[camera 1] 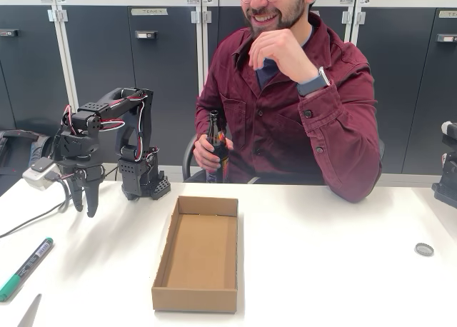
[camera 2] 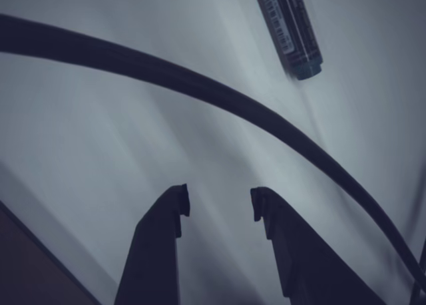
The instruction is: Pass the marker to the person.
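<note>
A white table (camera 1: 321, 270) stands in front of a row of dark grey cabinets (camera 1: 143, 70), and the person (camera 1: 300, 106) sits behind it on the far side, one hand raised near the chin, the other around a brown glass bottle (camera 1: 216, 147) held upright at the table's far edge. An open cardboard box (camera 1: 198, 254) lies in the middle of the table, between the arm and the right half. A small round cap (camera 1: 424, 249) sits alone well off to the right. The black arm (camera 1: 118, 138) stands at the far left, its gripper (camera 1: 84, 198) pointing down over the table, jaws apart with nothing between them; the wrist view shows the same gap (camera 2: 219, 205). The marker (camera 1: 26, 268) lies flat at the near left, green cap nearest, well clear of the gripper. In the wrist view a dark cable (camera 2: 200, 92) crosses between the fingers and the marker's barrel (camera 2: 291, 28), which is cut off by the top edge. That view is dim and blurred.
</note>
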Robot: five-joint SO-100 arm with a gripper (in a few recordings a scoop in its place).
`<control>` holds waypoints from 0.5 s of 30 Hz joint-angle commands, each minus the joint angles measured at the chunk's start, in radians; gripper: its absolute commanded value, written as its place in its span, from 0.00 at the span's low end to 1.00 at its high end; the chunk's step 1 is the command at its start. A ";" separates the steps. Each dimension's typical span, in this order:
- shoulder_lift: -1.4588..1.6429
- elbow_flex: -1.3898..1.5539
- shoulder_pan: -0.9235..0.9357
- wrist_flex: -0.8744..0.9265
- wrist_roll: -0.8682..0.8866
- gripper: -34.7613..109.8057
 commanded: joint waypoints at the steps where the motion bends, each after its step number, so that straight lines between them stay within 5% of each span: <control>1: 0.051 0.003 0.057 -0.023 0.000 0.37; 7: 0.008 -0.052 0.129 -0.020 0.156 0.39; 15: -0.161 -0.255 0.225 -0.017 0.643 0.40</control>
